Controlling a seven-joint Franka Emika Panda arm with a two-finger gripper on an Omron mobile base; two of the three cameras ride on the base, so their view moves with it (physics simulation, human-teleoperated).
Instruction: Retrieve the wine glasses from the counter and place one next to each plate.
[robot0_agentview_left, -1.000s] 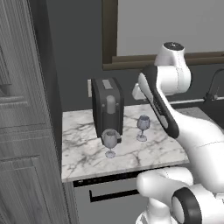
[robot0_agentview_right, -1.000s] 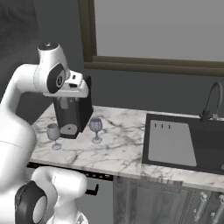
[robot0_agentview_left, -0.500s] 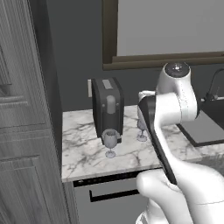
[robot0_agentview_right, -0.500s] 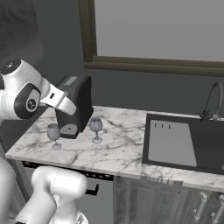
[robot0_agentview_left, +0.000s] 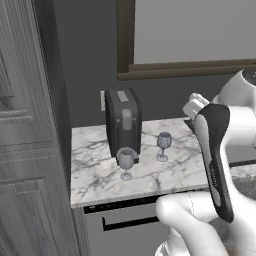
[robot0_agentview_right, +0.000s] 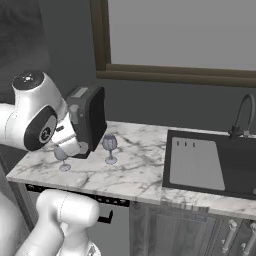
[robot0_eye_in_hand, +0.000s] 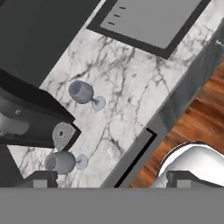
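Marble counter (robot0_agentview_left: 100, 175) unchanged, fingers (robot0_eye_in_hand: 107, 180) wider.

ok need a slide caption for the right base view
Two wine glasses stand on the marble counter beside a dark coffee machine, sink at right.

Two upright wine glasses (robot0_agentview_left: 125, 163) (robot0_agentview_left: 163, 145), apart on marble counter (robot0_agentview_left: 155, 175)

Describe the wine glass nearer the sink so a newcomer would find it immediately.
On the marble counter left of the black sink stands a dark coffee machine. The wine glass stands just right of the machine; the twin glass stands at the machine's front, farther from the sink.
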